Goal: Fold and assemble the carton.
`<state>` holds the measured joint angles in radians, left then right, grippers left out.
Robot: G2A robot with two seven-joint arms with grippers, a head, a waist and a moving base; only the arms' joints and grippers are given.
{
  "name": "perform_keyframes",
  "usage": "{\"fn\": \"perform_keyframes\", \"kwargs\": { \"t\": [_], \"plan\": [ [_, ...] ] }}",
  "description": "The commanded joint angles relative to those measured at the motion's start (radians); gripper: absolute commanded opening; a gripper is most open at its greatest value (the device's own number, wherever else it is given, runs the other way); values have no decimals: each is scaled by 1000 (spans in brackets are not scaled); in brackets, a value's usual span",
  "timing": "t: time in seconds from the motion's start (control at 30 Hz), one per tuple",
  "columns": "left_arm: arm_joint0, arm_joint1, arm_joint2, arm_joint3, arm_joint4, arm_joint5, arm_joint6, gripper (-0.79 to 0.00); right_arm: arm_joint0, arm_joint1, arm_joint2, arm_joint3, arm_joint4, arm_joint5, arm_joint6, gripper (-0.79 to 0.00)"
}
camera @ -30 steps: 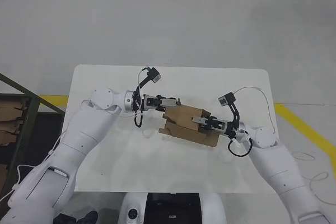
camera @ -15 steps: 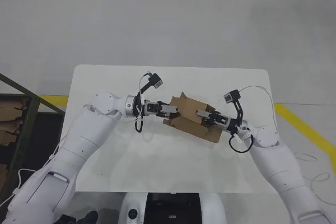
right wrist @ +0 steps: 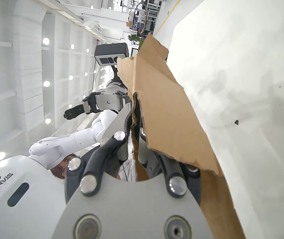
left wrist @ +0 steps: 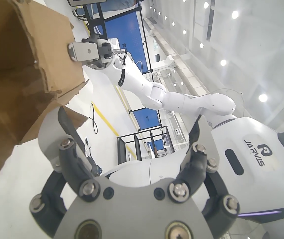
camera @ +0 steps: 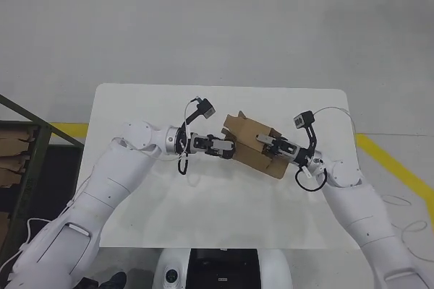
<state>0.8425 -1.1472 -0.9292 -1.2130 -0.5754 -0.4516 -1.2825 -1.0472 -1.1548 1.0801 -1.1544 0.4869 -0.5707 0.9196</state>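
Two arms meet at one brown carton [camera: 252, 139], a little right of the middle of the white table [camera: 145, 108]. The carton is made of rough cardboard. It is only half folded, so it looks like a bent box with flaps sticking out. Its cut edges are wavy and torn, and the left wrist view shows its hollow inside [left wrist: 12, 75].

The left gripper [camera: 230, 147] is at the left side of the carton. Its two black fingers [left wrist: 68, 128] are spread wide apart, and nothing is pinched between them [left wrist: 129, 118]. One fingertip sits just beside a loose flap at the carton's edge. I cannot tell if it touches the flap.

The right gripper [camera: 273, 147] is at the right side of the carton. Its fingers are squeezed together on a thin cardboard wall [right wrist: 133, 125], with one finger on each side. A flat flap [right wrist: 166, 110] pokes out past them toward the smooth table.

I cannot tell if the carton rests on the table or hangs just above it.
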Motion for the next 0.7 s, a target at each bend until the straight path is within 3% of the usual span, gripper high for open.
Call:
{"fn": "perform_keyframes", "kwargs": {
  "t": [0.0, 0.67],
  "plan": [
    [-2, -2, 4, 0, 3, 2, -1, 0, 0, -1, 1, -2, -8, -1, -10, -785],
    [-24, -27, 42, 41, -7, 15, -10, 0, -35, -1, 36, -73, 12, 7, -24, -785]
  ]
}}
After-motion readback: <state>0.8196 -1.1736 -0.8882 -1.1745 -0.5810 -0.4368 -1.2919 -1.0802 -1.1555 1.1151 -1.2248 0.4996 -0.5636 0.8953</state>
